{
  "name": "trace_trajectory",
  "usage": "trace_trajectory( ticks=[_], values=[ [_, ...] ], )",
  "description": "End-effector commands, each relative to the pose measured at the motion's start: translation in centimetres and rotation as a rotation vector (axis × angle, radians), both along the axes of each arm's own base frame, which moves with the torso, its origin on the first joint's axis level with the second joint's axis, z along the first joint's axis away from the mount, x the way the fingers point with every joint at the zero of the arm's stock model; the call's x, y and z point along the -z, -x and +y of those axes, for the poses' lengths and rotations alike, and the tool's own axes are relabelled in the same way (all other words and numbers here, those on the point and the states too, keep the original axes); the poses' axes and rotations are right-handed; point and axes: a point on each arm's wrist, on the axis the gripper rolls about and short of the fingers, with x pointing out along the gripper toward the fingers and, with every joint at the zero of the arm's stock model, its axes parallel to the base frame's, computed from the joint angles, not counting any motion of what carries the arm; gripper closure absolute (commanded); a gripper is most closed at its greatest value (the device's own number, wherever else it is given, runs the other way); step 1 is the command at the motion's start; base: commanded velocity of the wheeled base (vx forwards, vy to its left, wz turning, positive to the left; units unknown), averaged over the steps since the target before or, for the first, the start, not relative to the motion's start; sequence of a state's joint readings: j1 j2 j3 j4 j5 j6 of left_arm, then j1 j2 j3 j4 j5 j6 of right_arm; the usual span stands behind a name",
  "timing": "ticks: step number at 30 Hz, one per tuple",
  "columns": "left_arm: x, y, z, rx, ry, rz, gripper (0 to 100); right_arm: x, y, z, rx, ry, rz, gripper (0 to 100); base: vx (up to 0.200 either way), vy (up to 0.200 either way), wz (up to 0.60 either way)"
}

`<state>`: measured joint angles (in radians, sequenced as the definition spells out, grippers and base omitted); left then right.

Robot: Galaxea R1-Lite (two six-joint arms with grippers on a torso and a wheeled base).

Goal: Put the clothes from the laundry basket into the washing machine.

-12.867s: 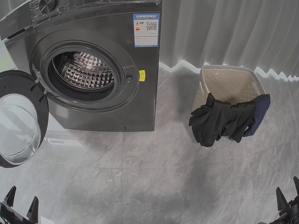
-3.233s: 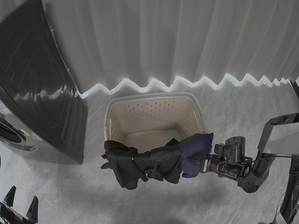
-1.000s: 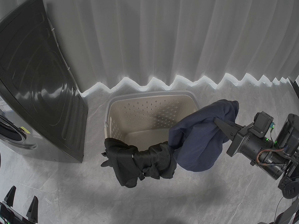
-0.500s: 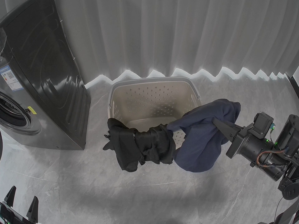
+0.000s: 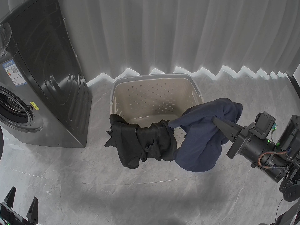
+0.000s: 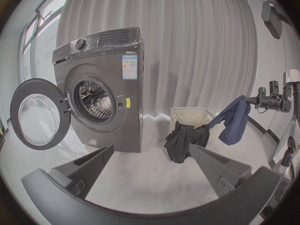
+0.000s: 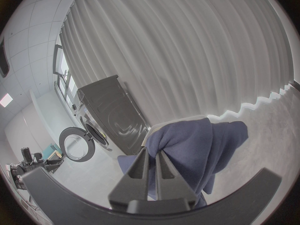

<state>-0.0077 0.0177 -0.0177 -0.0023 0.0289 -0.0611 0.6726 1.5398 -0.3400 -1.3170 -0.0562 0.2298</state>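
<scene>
A beige laundry basket (image 5: 156, 91) stands on the floor by the curtain. Black clothes (image 5: 140, 142) hang over its near rim. My right gripper (image 5: 216, 121) is shut on a navy garment (image 5: 203, 135), held up to the right of the basket; one end still trails to the black clothes. In the right wrist view the gripper (image 7: 152, 155) pinches the navy garment (image 7: 193, 144). The washing machine (image 5: 37, 78) stands at the left, its door (image 6: 40, 113) swung open, the drum (image 6: 93, 99) bare. My left gripper (image 5: 23, 193) is open, low at the near left, holding nothing.
White curtains (image 5: 175, 28) run along the back wall. Grey tiled floor (image 5: 125, 188) lies open between the machine and the basket. The open door juts out on the machine's far side from the basket.
The right gripper took hold of the navy garment and lifted it off the basket rim. The head view has since shifted, bringing more of the washing machine's front into view.
</scene>
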Motion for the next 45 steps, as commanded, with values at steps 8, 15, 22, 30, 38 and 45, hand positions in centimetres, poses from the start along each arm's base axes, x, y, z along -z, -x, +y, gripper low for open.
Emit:
trace_trajectory(
  ticks=[8, 15, 22, 30, 38, 45],
  values=[
    [0.5, 0.0, 0.0, 0.0, 0.0, 0.005, 0, -0.6, -0.1, 0.2, -0.005, -0.023, -0.031, 100, 0.0, 0.2, 0.0],
    [0.5, 0.0, 0.0, 0.0, 0.0, 0.005, 0, -0.7, 0.0, 0.1, -0.009, -0.026, -0.035, 100, 0.0, 0.2, 0.0],
    [0.5, 0.0, 0.0, 0.0, 0.0, 0.005, 0, -1.3, -0.1, 0.2, -0.008, -0.051, -0.066, 100, 0.0, 0.2, 0.0],
    [0.5, 0.0, 0.0, 0.0, 0.0, 0.005, 0, -1.1, -0.1, 0.4, -0.014, -0.047, -0.062, 100, 0.0, 0.2, 0.0],
    [0.5, 0.0, 0.0, 0.0, 0.0, 0.005, 0, -1.1, -0.1, 0.4, -0.014, -0.047, -0.062, 100, 0.0, 0.1, 0.0],
    [0.5, 0.0, 0.0, 0.0, 0.0, 0.005, 0, -1.1, -0.1, 0.4, -0.014, -0.047, -0.062, 100, -0.143, 0.0, 0.0]
  ],
)
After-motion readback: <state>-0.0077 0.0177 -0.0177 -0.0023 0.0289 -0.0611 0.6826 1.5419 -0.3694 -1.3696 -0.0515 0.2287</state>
